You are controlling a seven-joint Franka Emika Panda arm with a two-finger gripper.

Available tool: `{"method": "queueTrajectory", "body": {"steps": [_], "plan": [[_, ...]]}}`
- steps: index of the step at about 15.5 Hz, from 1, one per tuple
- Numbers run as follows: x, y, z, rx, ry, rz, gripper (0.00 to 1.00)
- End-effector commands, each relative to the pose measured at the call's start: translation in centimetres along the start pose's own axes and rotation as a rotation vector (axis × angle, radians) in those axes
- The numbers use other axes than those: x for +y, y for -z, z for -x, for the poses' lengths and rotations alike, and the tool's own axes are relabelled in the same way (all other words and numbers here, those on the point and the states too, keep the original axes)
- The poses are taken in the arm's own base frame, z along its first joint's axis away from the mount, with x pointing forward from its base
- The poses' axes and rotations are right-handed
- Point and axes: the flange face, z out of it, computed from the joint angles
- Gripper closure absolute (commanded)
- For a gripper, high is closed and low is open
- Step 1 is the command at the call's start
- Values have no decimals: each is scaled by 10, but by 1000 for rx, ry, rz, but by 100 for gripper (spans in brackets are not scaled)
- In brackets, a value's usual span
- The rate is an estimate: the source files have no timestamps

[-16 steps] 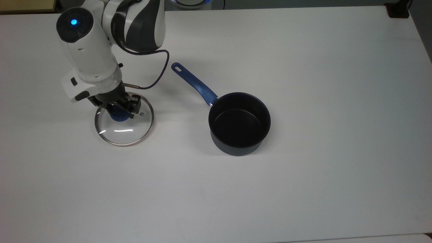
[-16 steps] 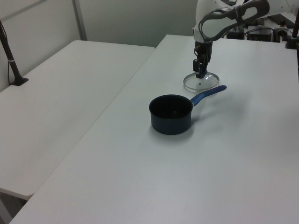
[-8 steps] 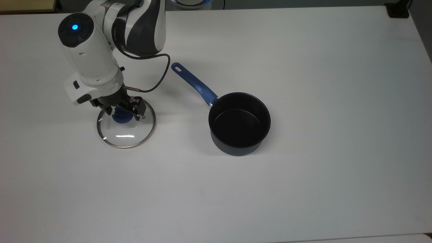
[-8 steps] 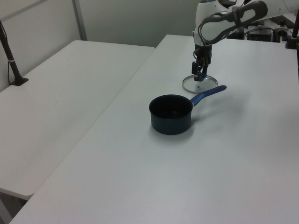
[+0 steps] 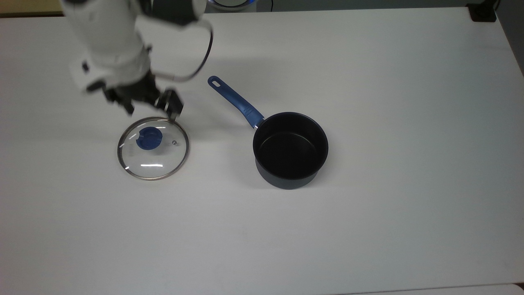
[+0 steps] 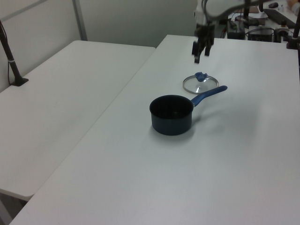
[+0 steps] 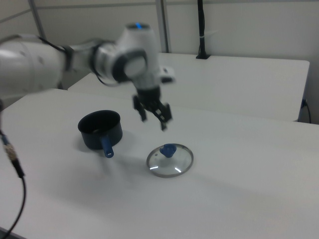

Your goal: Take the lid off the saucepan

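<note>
The glass lid [image 5: 157, 157] with its blue knob [image 5: 149, 138] lies flat on the white table [image 5: 368, 82], to the top view's left of the saucepan. It also shows in the left view [image 6: 206, 85] and the right view [image 7: 174, 164]. The dark saucepan [image 5: 290, 149] [image 6: 171, 114] [image 7: 100, 129] stands uncovered, its blue handle [image 5: 235, 100] pointing toward the lid's side. My gripper [image 5: 149, 107] [image 6: 200, 49] [image 7: 153, 118] hangs open well above the lid, holding nothing and apart from the knob.
A second white table [image 6: 70, 93] adjoins on the left view's left, with a black post [image 6: 11, 61] clamped at its edge. A cable [image 5: 200, 61] loops from my wrist. Equipment sits past the table's far edge [image 6: 262, 18].
My gripper has opened, let go of the lid's knob and risen straight up. The lid stays flat on the table; the saucepan has not moved.
</note>
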Motion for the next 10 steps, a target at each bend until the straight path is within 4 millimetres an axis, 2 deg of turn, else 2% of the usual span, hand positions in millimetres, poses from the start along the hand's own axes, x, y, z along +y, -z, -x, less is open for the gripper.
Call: {"method": "queueTrajectory", "body": {"steps": [1, 3, 5, 10], "plan": [[-40, 79, 59, -60, 51, 21, 0], [-40, 107, 74, -41, 52, 10, 0], [-41, 123, 84, -40, 55, 5, 0], [-41, 126, 89, -62, 29, 5, 0]]}}
